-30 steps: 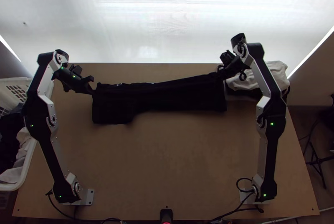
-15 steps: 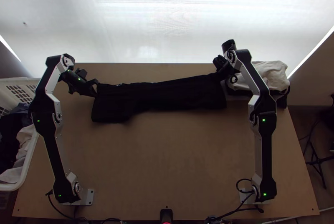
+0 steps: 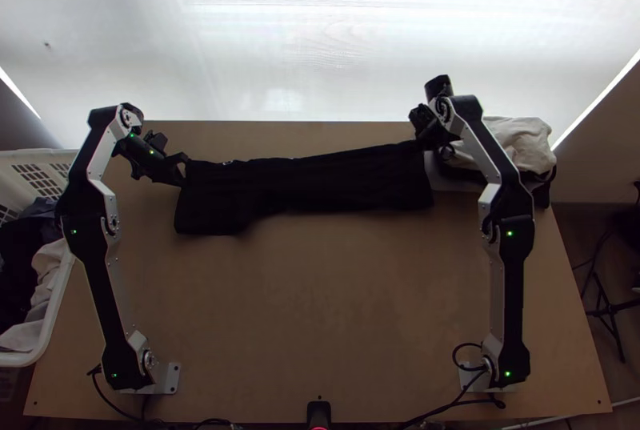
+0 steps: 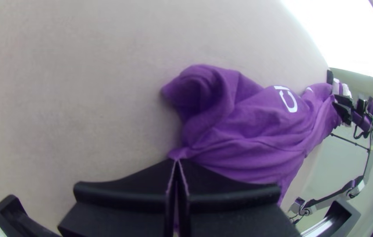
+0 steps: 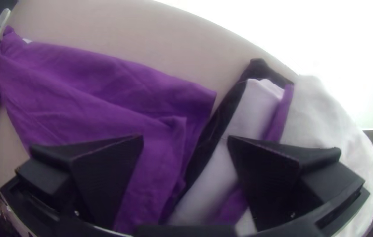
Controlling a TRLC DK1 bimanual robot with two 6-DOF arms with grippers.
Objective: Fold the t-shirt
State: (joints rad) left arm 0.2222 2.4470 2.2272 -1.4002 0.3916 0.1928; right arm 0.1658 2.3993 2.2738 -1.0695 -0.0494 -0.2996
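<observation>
1. Our t-shirt (image 3: 320, 182) is lying longways across the frame's upper middle.
2. Our left gripper (image 4: 177, 161) is pinching its upper left corner, jaws together.
3. Our right gripper (image 5: 185, 137) is hanging by its right end, jaws apart; we are guessing that end has just been let go.

You can read no word, number or label here. On the t-shirt (image 4: 256, 158), your left wrist view shows you white print (image 4: 294, 106), a curved character beside a partial one, with a smaller white mark (image 4: 309, 89) near them on the same cloth. Your top view gives you tiny pale marks along the shirt's far edge, too small to make out.
</observation>
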